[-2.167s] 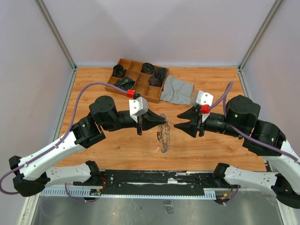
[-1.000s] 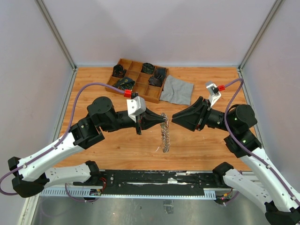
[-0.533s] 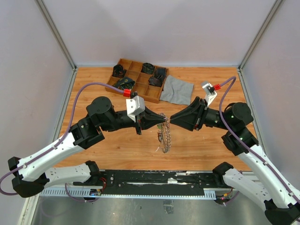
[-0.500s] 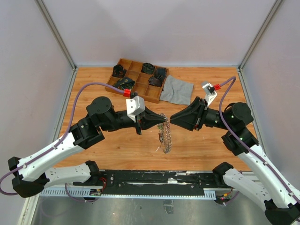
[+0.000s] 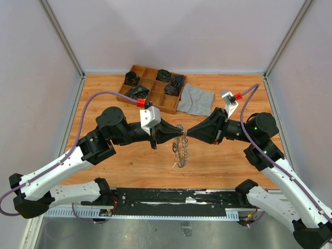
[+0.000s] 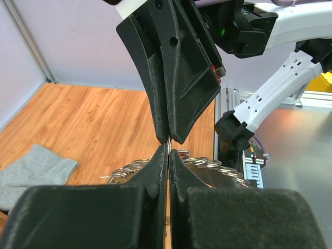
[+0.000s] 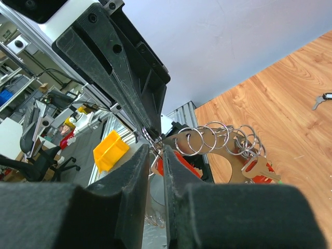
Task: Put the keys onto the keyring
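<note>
Now the right gripper (image 5: 188, 133) has closed in on the left gripper (image 5: 182, 134). A second ago its tips stood just apart from the left one's and its jaws were wider; here the two black grippers meet nose to nose above the middle of the wooden table (image 5: 233, 161). The left arm has not shifted.

Both arms reach inward from their own sides, forearms roughly level and fingers pointing at each other.

The left jaws are pressed together on a thin wire of the large metal keyring crowded with silver rings and keys (image 5: 180, 150). The keyring hangs below the tips, its lower end well clear of the table. The right jaws are drawn to a narrow slit with a loop of ring wire at their tips; whether they actually pinch it I cannot tell.

A small loose silver key (image 7: 317, 102) lies on the wood beyond the hanging bunch. At the far side sit a wooden compartment tray (image 5: 136, 68) and, just beside it, a crumpled grey cloth (image 5: 196, 99).
</note>
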